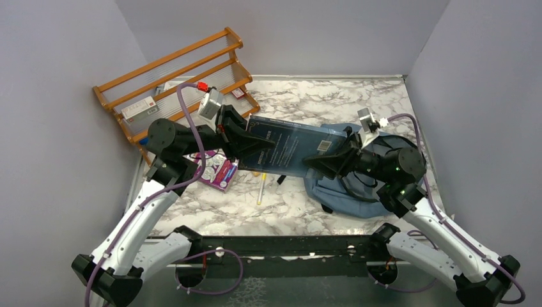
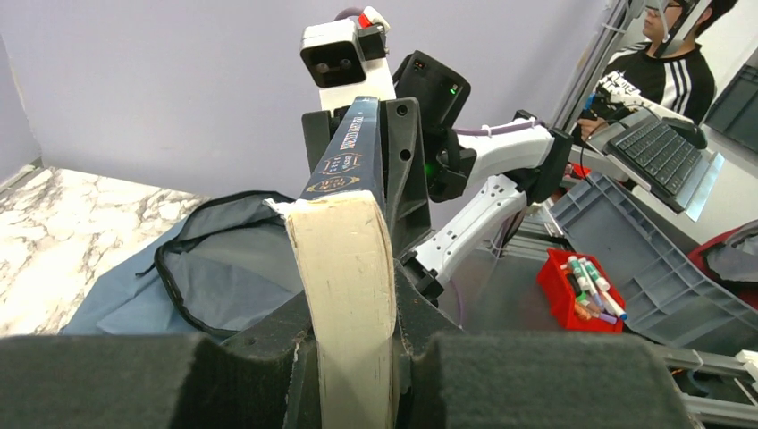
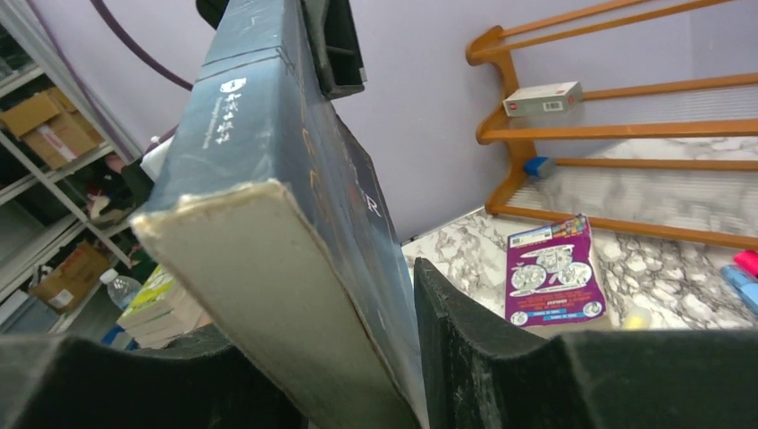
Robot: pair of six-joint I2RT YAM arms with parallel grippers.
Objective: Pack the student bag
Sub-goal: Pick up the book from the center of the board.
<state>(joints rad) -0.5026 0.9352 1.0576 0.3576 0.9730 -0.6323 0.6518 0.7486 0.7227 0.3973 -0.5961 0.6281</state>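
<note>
The student bag (image 1: 348,195) lies on the marble table (image 1: 307,96) with its zipper undone and its mouth gaping, so the grey lining shows. Above the bag's left edge a dark blue-grey book (image 1: 294,146) hangs level, running leftward away from the bag. The left gripper (image 1: 259,142) is clamped on the book's end away from the bag. The right gripper (image 1: 319,160) straddles the end over the bag; whether it pinches, I cannot tell. Left of the bag lie a pen (image 1: 261,190) and a purple booklet (image 1: 220,173). Farther left, a wooden rack (image 1: 172,67) holds a white box (image 1: 139,109).
</note>
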